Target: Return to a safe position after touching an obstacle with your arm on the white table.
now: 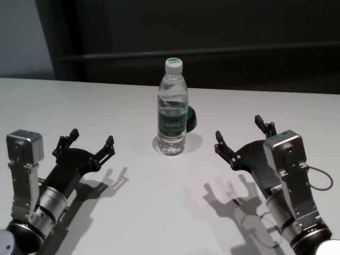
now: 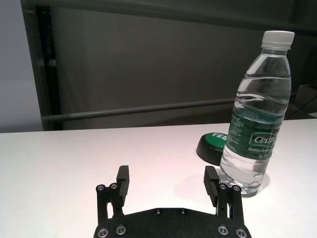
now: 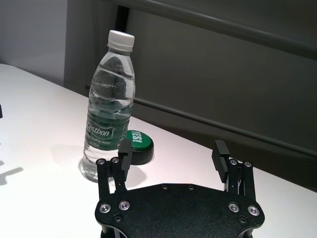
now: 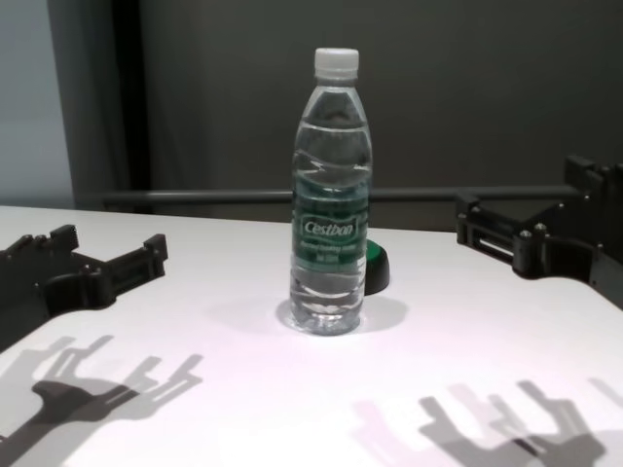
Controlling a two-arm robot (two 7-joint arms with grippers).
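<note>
White table (image 1: 79,101) against dark wall, Cestbon water bottle (image 1: 172,111) upright mid-table, small green-and-black object (image 1: 190,118) just behind; left gripper (image 1: 90,142) and right gripper (image 1: 244,133) both spread wide, empty, flanking bottle well apart, so retreat looks nearly done.

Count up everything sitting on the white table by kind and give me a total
Clear water bottle, upright, white cap, green Cestbon label: 1
Low green-and-black object behind the bottle: 1
Total on the white table: 2
Left gripper and right gripper are open, holding nothing.
</note>
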